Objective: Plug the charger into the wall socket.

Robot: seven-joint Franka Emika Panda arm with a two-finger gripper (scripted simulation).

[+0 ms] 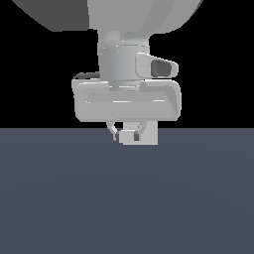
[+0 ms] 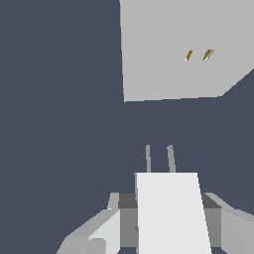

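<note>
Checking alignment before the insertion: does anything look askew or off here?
Nothing looks damaged. In the wrist view the charger sits between the gripper fingers, prongs toward the wall socket. The socket's two holes lie off to one side of the prongs' line, with a clear gap remaining, so they are not yet lined up.

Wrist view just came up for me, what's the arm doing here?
The gripper is shut on the charger, the off-white block, with its two thin prongs pointing ahead toward the wall socket. The socket's two small yellowish-brown holes are visible, but a stretch of dark surface separates them from the prongs and they sit off to one side of the prongs' line, so it is not plugged in yet.
</note>
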